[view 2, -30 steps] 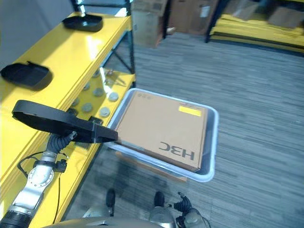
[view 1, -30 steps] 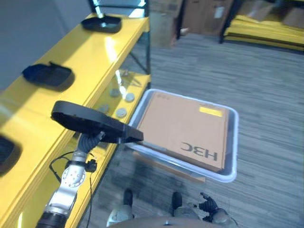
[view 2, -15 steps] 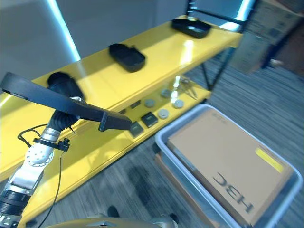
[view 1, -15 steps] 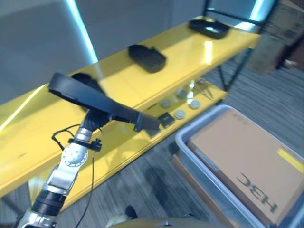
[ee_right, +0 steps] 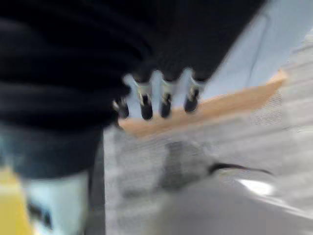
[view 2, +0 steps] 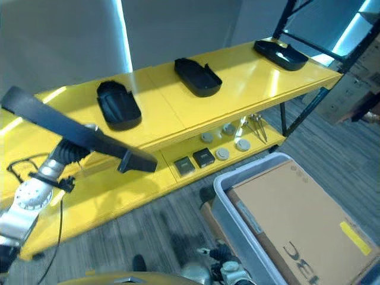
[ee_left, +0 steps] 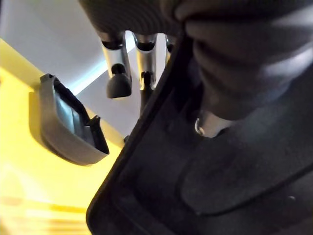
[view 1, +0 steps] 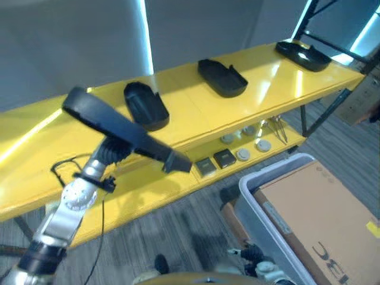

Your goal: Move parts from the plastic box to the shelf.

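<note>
My left hand (view 1: 111, 151) is shut on a long black moulded part (view 1: 127, 133), held slanted in front of the yellow shelf (view 1: 184, 113). In the left wrist view the fingers (ee_left: 117, 73) lie behind the part (ee_left: 220, 186) and the thumb presses on its near face. Three similar black parts lie on the shelf's top board, the nearest (view 1: 145, 107) just beyond the held one. The grey plastic box (view 1: 252, 193) stands on the floor at lower right with a brown cardboard box (view 1: 320, 214) in it. My right hand (ee_right: 146, 105) hangs low with relaxed fingers, holding nothing.
The lower shelf board carries round metal discs (view 1: 243, 154), two small black squares (view 1: 224, 158) and pliers (view 1: 279, 127). A flat piece of cardboard lies under the plastic box. Grey carpet floor runs between shelf and box.
The camera has swung left, so the shelf now crosses the view and the box sits at lower right. My left hand still holds the black part, now before the top board.
</note>
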Tool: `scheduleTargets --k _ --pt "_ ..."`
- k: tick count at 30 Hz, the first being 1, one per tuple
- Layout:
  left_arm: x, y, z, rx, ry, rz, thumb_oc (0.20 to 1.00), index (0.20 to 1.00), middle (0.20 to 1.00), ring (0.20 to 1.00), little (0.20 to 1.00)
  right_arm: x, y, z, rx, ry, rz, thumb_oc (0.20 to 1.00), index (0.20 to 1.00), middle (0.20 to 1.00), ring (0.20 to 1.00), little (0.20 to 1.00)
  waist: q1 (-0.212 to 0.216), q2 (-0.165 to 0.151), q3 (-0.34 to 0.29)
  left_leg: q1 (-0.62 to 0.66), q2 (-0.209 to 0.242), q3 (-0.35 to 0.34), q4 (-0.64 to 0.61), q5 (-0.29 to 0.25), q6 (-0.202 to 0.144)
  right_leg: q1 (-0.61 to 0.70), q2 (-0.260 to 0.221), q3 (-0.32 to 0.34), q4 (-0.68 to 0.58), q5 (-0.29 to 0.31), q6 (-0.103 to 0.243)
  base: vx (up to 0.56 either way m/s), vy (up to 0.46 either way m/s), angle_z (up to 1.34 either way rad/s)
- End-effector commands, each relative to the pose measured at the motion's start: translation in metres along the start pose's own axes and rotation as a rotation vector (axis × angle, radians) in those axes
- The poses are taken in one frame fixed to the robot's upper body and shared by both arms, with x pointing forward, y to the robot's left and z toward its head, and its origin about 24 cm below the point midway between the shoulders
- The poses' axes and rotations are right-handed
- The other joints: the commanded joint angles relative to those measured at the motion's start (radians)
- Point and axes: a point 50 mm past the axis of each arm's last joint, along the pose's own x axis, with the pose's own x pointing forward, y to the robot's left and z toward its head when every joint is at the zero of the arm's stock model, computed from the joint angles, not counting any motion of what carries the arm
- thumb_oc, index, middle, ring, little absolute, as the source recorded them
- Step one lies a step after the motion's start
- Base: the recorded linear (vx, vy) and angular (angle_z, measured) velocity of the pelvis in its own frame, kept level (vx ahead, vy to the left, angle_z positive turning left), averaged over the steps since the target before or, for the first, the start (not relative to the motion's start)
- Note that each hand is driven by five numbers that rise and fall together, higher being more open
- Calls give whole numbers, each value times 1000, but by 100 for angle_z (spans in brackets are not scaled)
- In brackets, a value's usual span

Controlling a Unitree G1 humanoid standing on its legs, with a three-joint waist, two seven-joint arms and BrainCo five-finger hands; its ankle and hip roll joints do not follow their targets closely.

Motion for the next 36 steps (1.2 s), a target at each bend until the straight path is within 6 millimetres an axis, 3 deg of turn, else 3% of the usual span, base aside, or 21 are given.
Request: scheduleTargets --k 1,6,9,12,13,15,19,23,24,25,26,28,29,31,32,33,36 --pt "8 3 23 -113 -152 72 200 200 200 200 200 -1 3 -5 0 -1 6 1000 1000 1000 1000 1000 -8 12 -34 43 -14 -76 -7 -100 -62 -42 -35 -70 -168 158 0 50 -103 123" --pt "-9 -2 15 -233 -93 125 200 200 200 200 200 -4 0 -23 -121 58 25 1000 1000 1000 1000 1000 25 31 -35 27 -22 -139 20 -83 -73 25 -51 -157 -233 154 -16 74 -130 94" --pt "-16 -8 10 -255 -51 112 200 200 200 200 200 -2 -22 -24 -209 71 -26 1000 1000 1000 1000 1000 50 45 -7 -20 -48 -183 71 -82 -87 39 -78 -214 -252 164 -20 -43 -25 45" --pt "-15 -4 15 -219 -74 94 200 200 200 200 200 -3 -35 -28 -169 90 -75 1000 1000 1000 1000 1000 50 45 0 -47 -22 -180 68 -61 -111 49 -101 -257 -270 173 -16 -38 34 66" --pt "-12 -1 17 -200 -87 91 200 200 200 200 200 -4 -47 -36 -114 138 -128 1000 1000 1000 1000 1000 49 37 3 -63 45 -169 68 -41 -137 59 -128 -291 -275 172 -8 6 90 93" --pt "-7 3 17 -162 -97 103 200 200 200 200 200 -5 -53 -39 -64 153 -166 1000 1000 1000 1000 1000 42 38 -2 -79 113 -173 53 -2 -159 67 -143 -309 -278 166 -2 58 147 75" --pt "-2 22 19 -57 -112 116 200 200 200 200 200 -4 -55 -35 -12 141 -178 1000 1000 1000 1000 1000 41 64 -6 -106 194 -159 8 66 -200 97 -170 -320 -295 152 19 163 256 48" --pt "-3 30 17 -39 -108 149 200 200 200 200 200 -1 -54 -21 -10 94 -174 1000 1000 1000 1000 1000 60 79 6 -104 151 -192 26 17 -189 111 -219 -285 -305 173 48 204 430 -26" --pt "-6 37 14 19 -91 169 200 200 200 200 200 1 -53 -1 -96 5 -207 1000 1000 1000 1000 1000 49 71 6 -84 80 -156 34 -45 -142 80 -311 -267 -237 257 71 206 484 -41" --pt "-6 38 14 22 -91 170 200 200 200 200 200 1 -52 -1 -98 4 -206 1000 1000 1000 1000 1000 53 66 6 -85 75 -150 37 -48 -138 73 -317 -259 -231 256 74 219 578 -31" --pt "-6 44 16 60 -100 171 200 200 200 200 200 3 -47 11 -125 -37 -201 1000 1000 1000 1000 1000 51 62 18 -81 61 -128 44 -55 -125 31 -328 -244 -189 297 69 16 207 -29" --pt "-10 53 16 63 -94 197 200 200 200 200 200 4 -28 27 -161 -102 -152 1000 1000 1000 1000 1000 53 65 27 -71 61 -80 42 -62 -119 -19 -316 -262 -165 308 71 91 276 -77" --pt "-9 56 7 13 -65 228 200 200 200 200 200 2 -8 49 -339 -230 -48 1000 1000 1000 1000 1000 38 64 33 -44 57 -54 31 -63 -116 -66 -226 -202 -183 259 59 125 208 -117" --pt "-6 57 3 -3 -55 237 200 200 200 200 200 1 -6 54 -406 -259 -26 1000 1000 1000 1000 1000 39 63 31 -42 56 -50 29 -61 -115 -81 -203 -187 -197 253 52 107 108 -78" --pt "-3 71 1 58 -45 249 200 200 200 200 200 0 -12 69 -450 -323 -47 1000 1000 1000 1000 1000 34 58 35 -32 49 -39 25 -64 -115 -91 -177 -184 -237 252 46 88 39 -19" --pt "-3 71 1 59 -46 249 200 200 200 200 200 0 -12 70 -449 -324 -47 1000 1000 1000 1000 1000 36 57 36 -30 49 -39 24 -64 -115 -89 -176 -184 -240 253 46 53 1 4" --pt "4 95 1 129 -42 317 200 200 200 200 200 0 -13 60 -176 -277 -73 1000 1000 1000 1000 1000 8 61 46 -24 42 -36 24 -64 -112 -87 -160 -135 -245 236 44 19 -25 6"
